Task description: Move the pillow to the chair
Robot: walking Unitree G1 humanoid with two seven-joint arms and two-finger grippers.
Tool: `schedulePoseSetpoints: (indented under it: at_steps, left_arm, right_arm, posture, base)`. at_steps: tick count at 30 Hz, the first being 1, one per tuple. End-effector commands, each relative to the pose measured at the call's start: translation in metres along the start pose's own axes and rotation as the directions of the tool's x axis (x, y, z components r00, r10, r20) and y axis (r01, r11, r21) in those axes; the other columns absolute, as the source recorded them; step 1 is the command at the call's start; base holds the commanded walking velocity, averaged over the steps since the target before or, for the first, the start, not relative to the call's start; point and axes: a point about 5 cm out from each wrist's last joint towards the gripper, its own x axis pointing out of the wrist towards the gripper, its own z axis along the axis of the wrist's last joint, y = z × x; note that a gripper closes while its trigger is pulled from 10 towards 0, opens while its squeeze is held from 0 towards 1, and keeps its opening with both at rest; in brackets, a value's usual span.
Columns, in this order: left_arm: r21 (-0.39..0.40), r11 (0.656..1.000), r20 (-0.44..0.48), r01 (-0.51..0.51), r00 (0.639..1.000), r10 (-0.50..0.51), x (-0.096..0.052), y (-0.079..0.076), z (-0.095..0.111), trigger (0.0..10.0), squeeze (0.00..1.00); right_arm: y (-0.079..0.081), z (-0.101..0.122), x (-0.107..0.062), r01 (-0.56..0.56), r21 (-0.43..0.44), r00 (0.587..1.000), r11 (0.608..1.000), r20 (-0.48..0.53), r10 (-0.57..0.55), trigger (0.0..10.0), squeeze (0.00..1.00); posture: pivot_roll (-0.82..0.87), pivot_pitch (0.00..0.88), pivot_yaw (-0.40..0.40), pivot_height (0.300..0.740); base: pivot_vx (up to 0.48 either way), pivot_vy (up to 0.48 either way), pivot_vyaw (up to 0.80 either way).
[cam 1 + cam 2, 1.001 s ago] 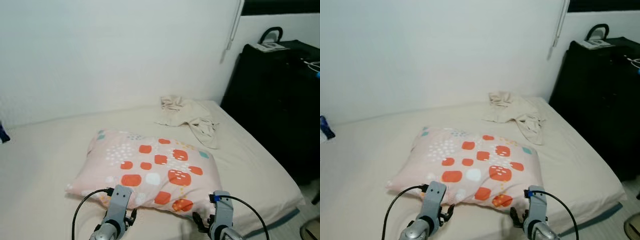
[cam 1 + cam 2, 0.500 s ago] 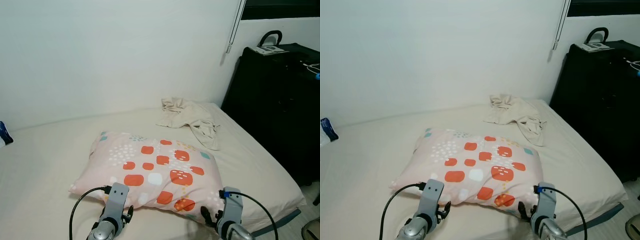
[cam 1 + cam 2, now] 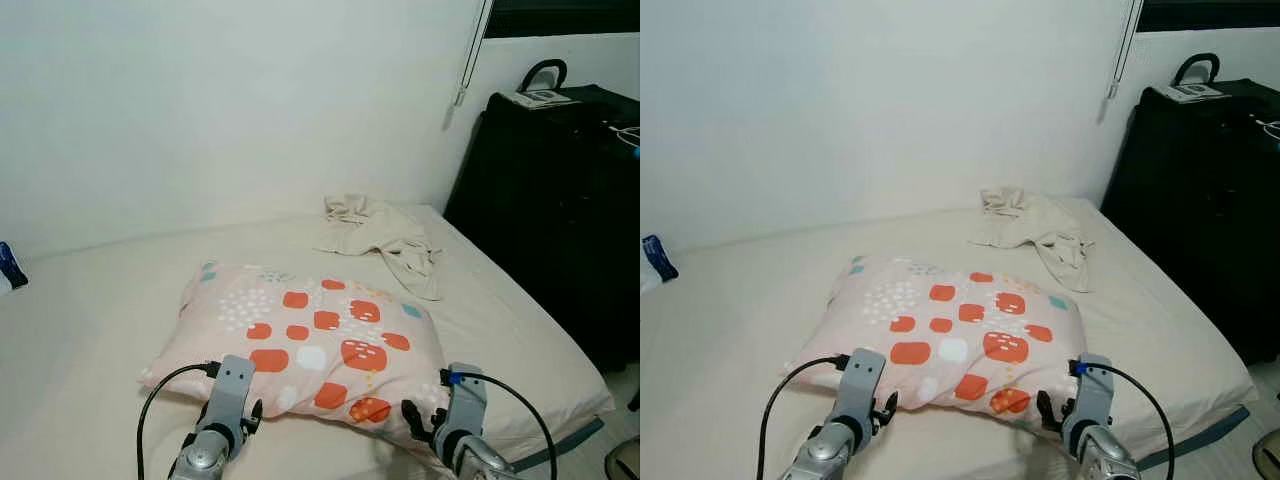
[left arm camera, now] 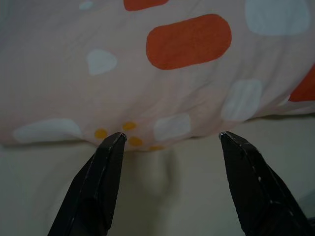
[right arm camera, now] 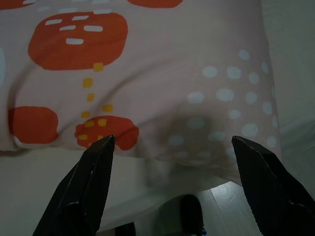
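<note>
The pillow [image 3: 300, 345], pink w/ orange and white blotches, is lying flat on the bed [image 3: 90, 330], its near edge facing the robot; no chair is showing yet. Both arms are reaching in low at that near edge, one toward each front corner, prob. so the soft, wide thing gets lifted evenly rather than sagging from one end. Left pincer [image 4: 170, 140] is sitting w/ fingers apart, tips just at the pillow's lower seam above the sheet. Right pincer [image 5: 172, 142] is likewise spread wide, framing the near right corner by the bed's edge. Neither is clamping fabric yet. A crumpled beige cloth [image 3: 385, 235] is lying farther back, well apart; a black cabinet [image 3: 560, 200] is standing beside the bed.
</note>
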Motion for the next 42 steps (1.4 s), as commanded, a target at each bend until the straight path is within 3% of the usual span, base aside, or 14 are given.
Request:
schedulePoseSetpoints:
  at_steps: [1, 13, 28, 36, 42]
  left_arm:
    - [0.015, 1.000, -0.033, 0.006, 0.999, -0.005, -0.002, 0.000, -0.007, 10.0, 0.00]
    - [0.022, 1.000, -0.036, 0.012, 0.999, -0.011, -0.002, -0.001, -0.007, 10.0, 0.00]
    - [0.020, 1.000, -0.026, 0.024, 0.999, -0.023, -0.002, -0.004, -0.007, 10.0, 0.00]
    - [0.019, 0.999, -0.020, 0.026, 0.999, -0.025, -0.002, -0.005, -0.006, 10.0, 0.00]
    - [0.011, 1.000, 0.012, 0.013, 1.000, -0.014, 0.002, -0.002, 0.005, 10.0, 0.00]
  right_arm:
    - [0.004, 0.000, 0.001, -0.012, 0.007, 1.000, 1.000, 0.000, 0.012, 10.0, 0.00]
    - [0.008, -0.003, 0.001, -0.024, -0.003, 1.000, 1.000, -0.011, 0.024, 10.0, 0.00]
    - [0.007, -0.007, 0.000, -0.019, 0.004, 1.000, 1.000, -0.017, 0.019, 10.0, 0.00]
    - [0.000, 0.003, 0.001, 0.013, 0.040, 1.000, 0.999, 0.000, -0.013, 10.0, 0.00]
    - [0.001, 0.036, 0.006, -0.038, 0.084, 0.994, 0.996, 0.105, 0.029, 10.0, 0.00]
  posture:
    - [0.01, 0.003, -0.009, 0.740]
    - [0.01, 0.000, -0.010, 0.740]
    - [0.01, 0.010, -0.007, 0.740]
    - [0.01, 0.012, -0.005, 0.735]
    - [0.01, 0.011, -0.002, 0.705]
  base:
    - [-0.266, 0.000, 0.00]
    - [-0.304, 0.000, 0.00]
    - [0.000, 0.000, 0.00]
    - [0.000, 0.000, 0.00]
    - [0.000, 0.000, 0.00]
